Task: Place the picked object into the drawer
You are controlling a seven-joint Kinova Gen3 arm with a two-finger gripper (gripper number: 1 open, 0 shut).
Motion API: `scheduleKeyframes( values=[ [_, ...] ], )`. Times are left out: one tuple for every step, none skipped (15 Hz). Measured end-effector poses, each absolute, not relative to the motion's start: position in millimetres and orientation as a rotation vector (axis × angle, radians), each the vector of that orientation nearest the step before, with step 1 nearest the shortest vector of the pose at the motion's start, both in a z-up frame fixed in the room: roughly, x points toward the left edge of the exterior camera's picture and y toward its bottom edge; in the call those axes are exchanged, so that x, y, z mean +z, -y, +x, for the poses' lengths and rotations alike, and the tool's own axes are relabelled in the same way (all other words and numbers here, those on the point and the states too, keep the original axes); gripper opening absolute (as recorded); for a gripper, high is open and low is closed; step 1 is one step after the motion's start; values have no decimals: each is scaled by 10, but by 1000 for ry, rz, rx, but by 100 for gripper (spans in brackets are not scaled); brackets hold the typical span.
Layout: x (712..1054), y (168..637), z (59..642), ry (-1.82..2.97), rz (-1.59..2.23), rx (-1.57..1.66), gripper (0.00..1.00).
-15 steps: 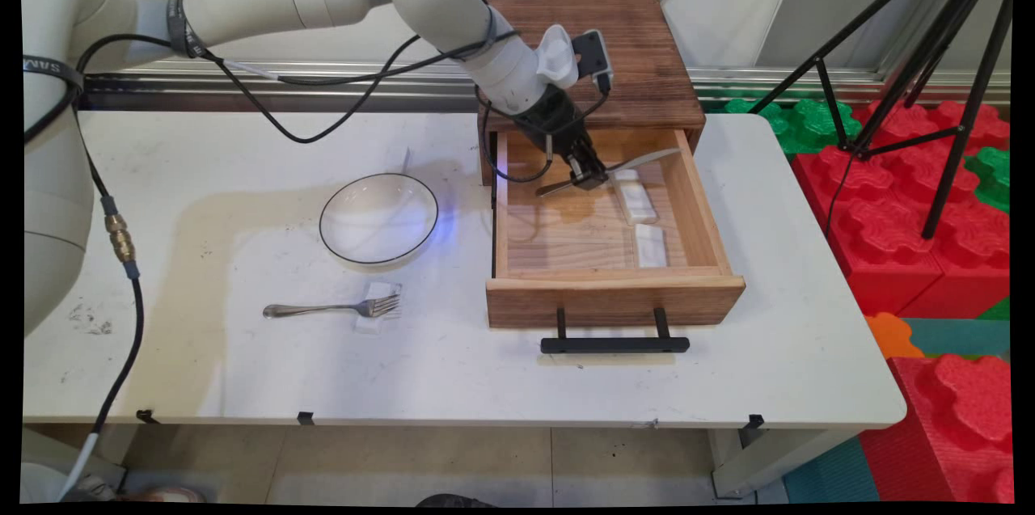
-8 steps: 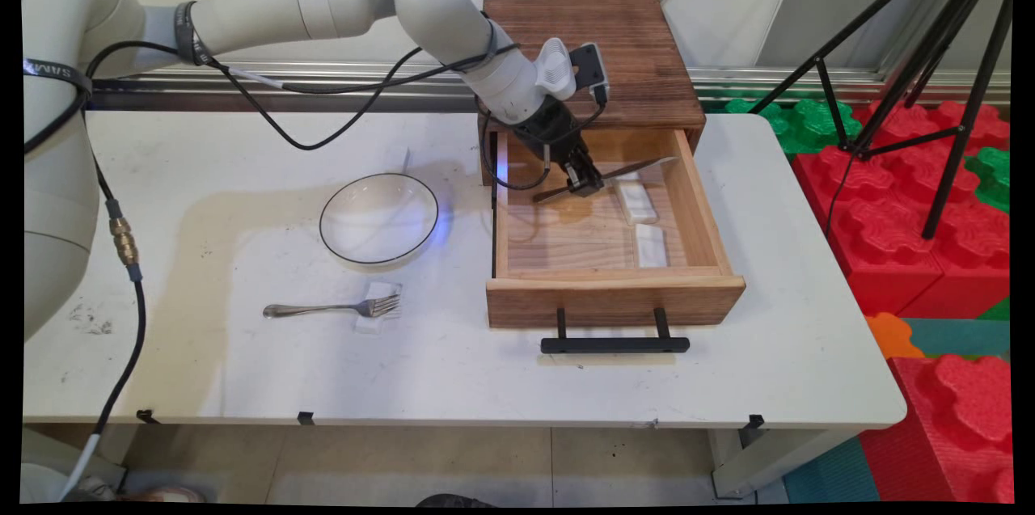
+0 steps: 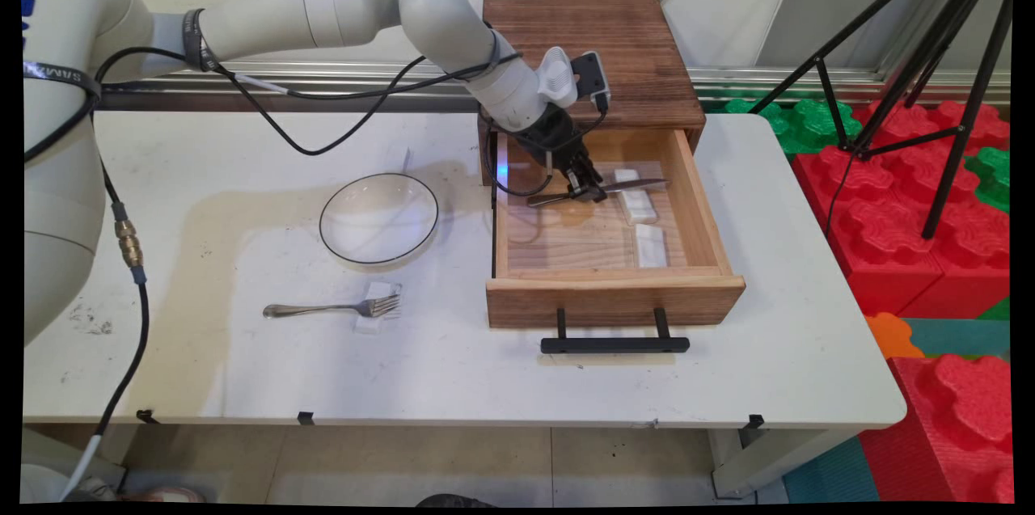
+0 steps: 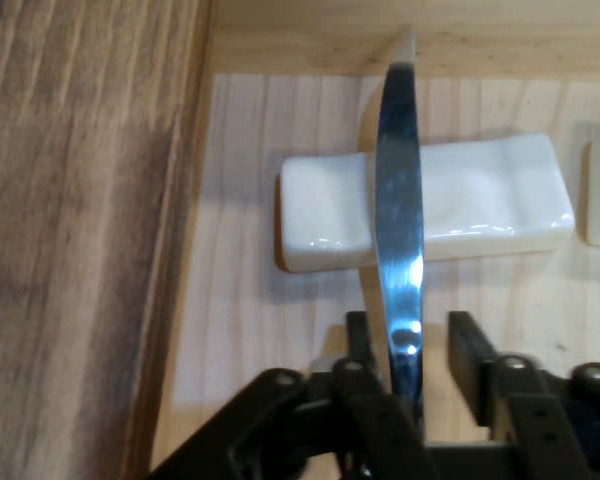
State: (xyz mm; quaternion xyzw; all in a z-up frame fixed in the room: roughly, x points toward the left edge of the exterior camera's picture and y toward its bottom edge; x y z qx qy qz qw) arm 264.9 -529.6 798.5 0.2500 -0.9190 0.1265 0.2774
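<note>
A white table (image 3: 453, 369) carries a wooden cabinet (image 3: 586, 54) at its far side, whose drawer (image 3: 614, 301) is pulled fully out toward the near edge, so that its inside lies open from above. To the left of the drawer a shallow bowl (image 3: 378, 217) with a dark rim is set on the table, and nearer still a fork (image 3: 331, 309) is laid with its tines propped on a small white rest (image 3: 377, 313). Two more white rests are kept in the drawer, one (image 3: 636, 198) toward the back and one (image 3: 650, 246) toward the front right. The arm is reached in from the upper left and bent down at the wrist, so that the gripper (image 3: 588, 192) is lowered into the back of the drawer. A table knife (image 4: 400, 240) lies loose between the opened fingers (image 4: 358, 340) near its handle end and is about level. In the hand view its blade lies across the back rest, apparently so that it is propped there as the fork is.
</note>
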Motion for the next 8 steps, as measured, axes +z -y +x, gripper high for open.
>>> scheduleKeyframes(
  values=[
    [7976,5297,2647,2466,672,338,100],
    [7969,5299,2643,2466,671,336,100],
    [7965,5299,2643,2465,672,335,100],
    [7962,5298,2646,2465,674,334,100],
    [7961,5297,2649,2464,676,334,100],
    [7958,5296,2652,2463,677,333,100],
    [7959,5294,2655,2462,680,332,100],
    [7965,5295,2652,2461,682,332,100]
  ],
)
